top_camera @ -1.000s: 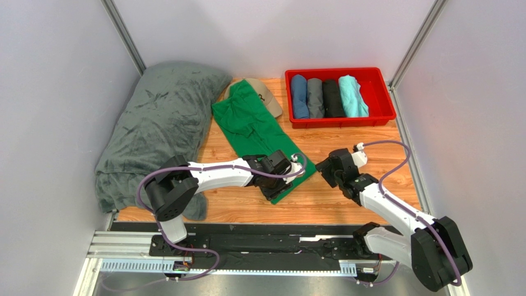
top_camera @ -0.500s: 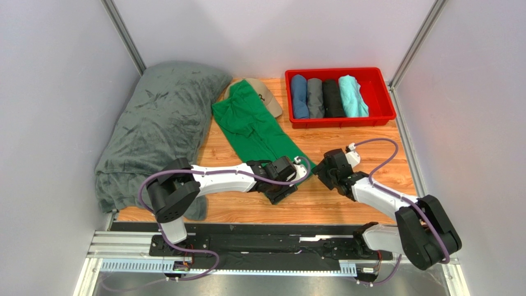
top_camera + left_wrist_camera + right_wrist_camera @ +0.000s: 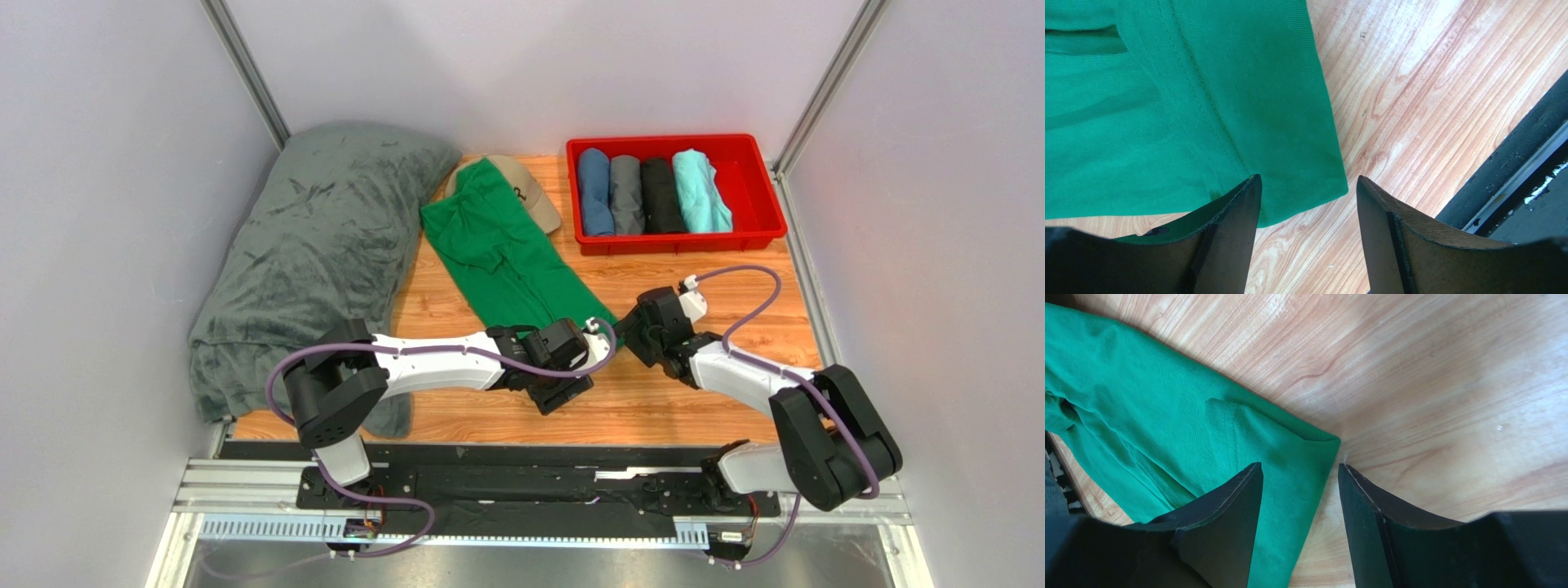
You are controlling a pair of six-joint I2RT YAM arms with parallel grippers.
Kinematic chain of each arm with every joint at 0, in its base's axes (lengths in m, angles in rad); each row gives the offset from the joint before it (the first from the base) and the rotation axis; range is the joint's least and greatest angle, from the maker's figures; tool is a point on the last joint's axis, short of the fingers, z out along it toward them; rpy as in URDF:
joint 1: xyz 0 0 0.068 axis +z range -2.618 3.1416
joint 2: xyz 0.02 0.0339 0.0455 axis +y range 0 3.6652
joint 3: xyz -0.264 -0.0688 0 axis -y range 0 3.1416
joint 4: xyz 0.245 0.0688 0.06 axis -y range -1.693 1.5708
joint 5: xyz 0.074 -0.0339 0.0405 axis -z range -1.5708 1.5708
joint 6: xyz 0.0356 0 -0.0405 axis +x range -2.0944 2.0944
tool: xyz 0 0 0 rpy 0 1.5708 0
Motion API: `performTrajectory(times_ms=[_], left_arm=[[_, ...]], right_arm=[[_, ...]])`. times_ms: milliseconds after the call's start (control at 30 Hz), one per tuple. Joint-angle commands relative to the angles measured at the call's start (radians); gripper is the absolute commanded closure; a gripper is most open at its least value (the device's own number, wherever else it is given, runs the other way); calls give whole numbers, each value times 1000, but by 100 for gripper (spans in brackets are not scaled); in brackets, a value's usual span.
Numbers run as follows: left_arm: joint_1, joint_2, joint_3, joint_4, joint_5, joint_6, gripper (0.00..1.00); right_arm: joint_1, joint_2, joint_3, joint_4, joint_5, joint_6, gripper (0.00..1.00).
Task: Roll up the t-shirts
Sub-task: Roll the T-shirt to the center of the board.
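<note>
Left gripper (image 3: 1308, 179) and right gripper (image 3: 1300, 467), spread and empty, over hem corners of the bright-green cotton t-shirt (image 3: 503, 251) (roll unstarted); I'd pinch both next.

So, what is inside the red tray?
The red tray holds four shirts side by side: blue roll, grey roll, black roll, turquoise roll. They cover most of its floor; anything beneath is hidden.

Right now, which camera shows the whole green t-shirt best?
Top external: the green t-shirt lies almost whole there, only its near end hidden. The left wrist view shows just one near corner, the right wrist view the other.
</note>
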State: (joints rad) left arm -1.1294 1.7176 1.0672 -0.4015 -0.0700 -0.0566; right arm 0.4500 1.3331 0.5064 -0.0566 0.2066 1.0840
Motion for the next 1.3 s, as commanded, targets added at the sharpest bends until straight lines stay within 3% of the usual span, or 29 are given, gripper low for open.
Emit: performTrajectory(times_ms=[0, 833, 1267], left_arm=[[-7, -56, 26, -9, 0, 4, 31], [-6, -27, 17, 42, 47, 28, 35], [-6, 39, 17, 47, 21, 38, 41]], right_arm=[[-4, 31, 37, 12, -3, -15, 45], [-7, -35, 100, -152, -7, -27, 47], [-5, -58, -25, -13, -32, -9, 49]])
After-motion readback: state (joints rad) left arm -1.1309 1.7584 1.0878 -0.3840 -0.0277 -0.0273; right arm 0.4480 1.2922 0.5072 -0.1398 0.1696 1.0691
